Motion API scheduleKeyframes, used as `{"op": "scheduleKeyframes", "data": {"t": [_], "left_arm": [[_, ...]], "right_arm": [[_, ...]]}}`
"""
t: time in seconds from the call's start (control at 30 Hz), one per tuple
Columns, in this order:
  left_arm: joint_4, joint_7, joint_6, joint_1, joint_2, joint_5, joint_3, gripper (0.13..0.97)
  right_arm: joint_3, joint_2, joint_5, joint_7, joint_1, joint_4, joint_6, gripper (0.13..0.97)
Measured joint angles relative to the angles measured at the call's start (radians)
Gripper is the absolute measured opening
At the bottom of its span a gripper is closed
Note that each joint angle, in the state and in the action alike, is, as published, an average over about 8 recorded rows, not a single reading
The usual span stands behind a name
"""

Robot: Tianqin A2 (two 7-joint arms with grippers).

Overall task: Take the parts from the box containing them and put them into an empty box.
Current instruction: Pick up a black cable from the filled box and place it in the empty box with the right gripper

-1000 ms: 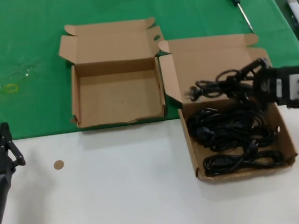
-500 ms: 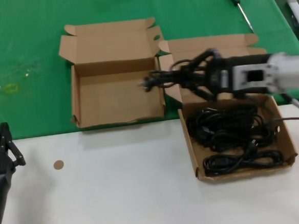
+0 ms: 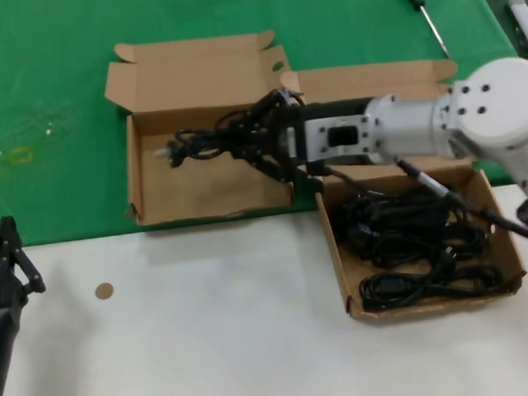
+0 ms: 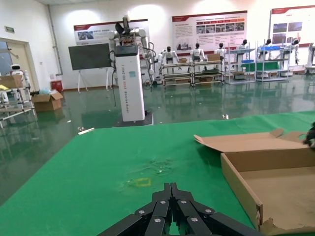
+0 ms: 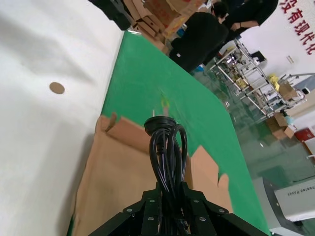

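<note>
Cable bundles [image 3: 410, 242], black and loosely looped, lie heaped in the larger cardboard box [image 3: 512, 244] at the near right, on the white part of the table [image 3: 210, 329]. Its tall lid flap [image 3: 374, 80] stands at the far side.

At the near left corner the left gripper [image 3: 6, 261] is parked low over the white surface, its black fingers [image 4: 170, 206] drawn together to a point. A small brown disc [image 3: 104, 291] lies on the table just to its right.

Farther back, the right arm [image 3: 440, 127] reaches from the right across the far end of the larger box. The right gripper [image 3: 260, 142] is clamped on one cable bundle [image 3: 201, 146], which it holds in the air over the smaller cardboard box [image 3: 145, 184]. The wrist view shows the cable's loops running out from between the fingers, with the moulded plug [image 5: 160, 124] at the far tip. This smaller box sits on the green cloth [image 3: 49, 104], just left of the larger one, with bare brown floor under the hanging cable and its short tabbed lid [image 3: 192, 74] open at the far side.

Farthest off, a screwdriver [image 3: 421, 7] lies on the green cloth at the far right.
</note>
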Motion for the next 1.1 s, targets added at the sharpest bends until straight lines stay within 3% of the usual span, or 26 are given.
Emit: {"op": "scheduleKeyframes", "data": {"t": [0.63, 1.1], "left_arm": [[0.0, -0.001, 0.0, 0.0, 0.0, 0.001, 0.0, 0.152], [0.0, -0.001, 0.0, 0.0, 0.0, 0.001, 0.0, 0.152]], "right_arm": [[0.013, -0.201, 0.026, -0.182, 0.117, -0.374, 0.081, 0.213], [0.048, -0.248, 0.05, -0.322, 0.153, -0.501, 0.114, 0.213]]}}
